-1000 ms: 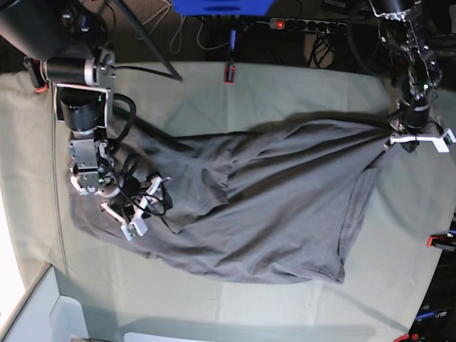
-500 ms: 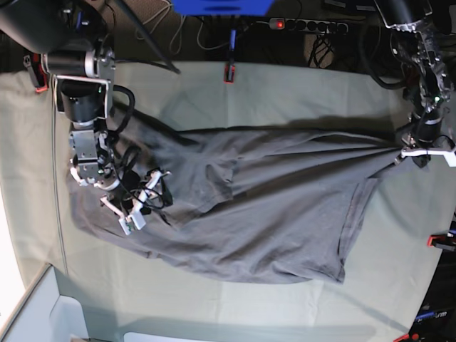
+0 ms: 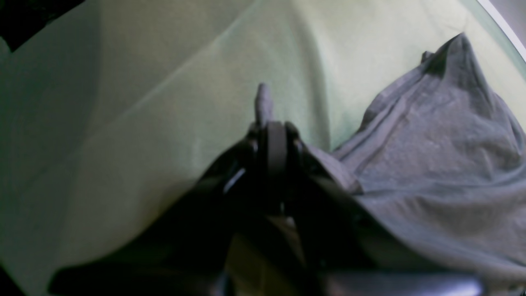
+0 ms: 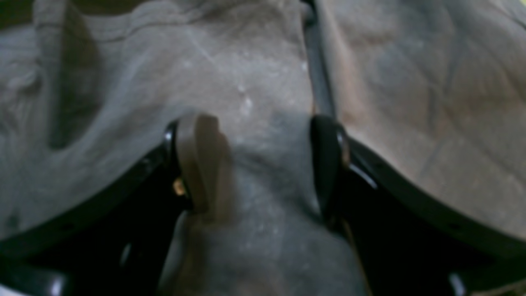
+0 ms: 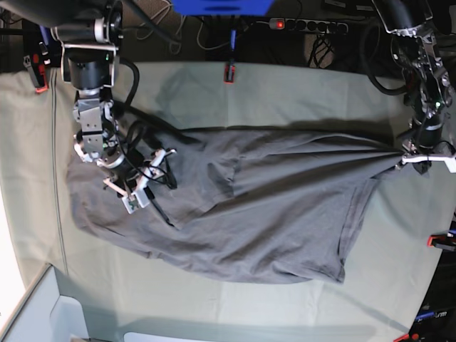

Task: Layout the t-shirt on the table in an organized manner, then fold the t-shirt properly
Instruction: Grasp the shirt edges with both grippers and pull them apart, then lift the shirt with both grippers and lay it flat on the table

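Base view: the t-shirt [image 5: 263, 206] lies spread across the middle of the table [image 5: 299, 92], wrinkled and stretched lengthwise, one end drawn to a taut point near the table's right edge. No containers on the cloth-covered surface; a pale bin-like corner [image 5: 43, 313] sits off the near left corner, contents not visible.

The left gripper [image 5: 413, 158] is at that taut point, jaws pressed together on a pinch of the shirt's edge. Left wrist view confirms: the closed fingers [image 3: 274, 144] meet with a small nub of grey fabric sticking out beyond them, and the rest of the shirt [image 3: 444, 164] hangs away to one side over bare green cloth [image 3: 144, 123].

The right gripper [image 5: 142, 187] is over the shirt's opposite end, near the table's left edge. Right wrist view: jaws spread wide, one finger [image 4: 197, 160] pale, the other dark, both just above or on grey fabric [image 4: 263, 197]; nothing is clamped between them. Contact with the cloth cannot be told, view blurred.

Open room: a wide band of bare table along the far edge and another along the near edge. Red clamps [image 5: 229, 73] at the far edge, and at the right edge [image 5: 440, 241]. The shirt's hem side is close to the right edge.
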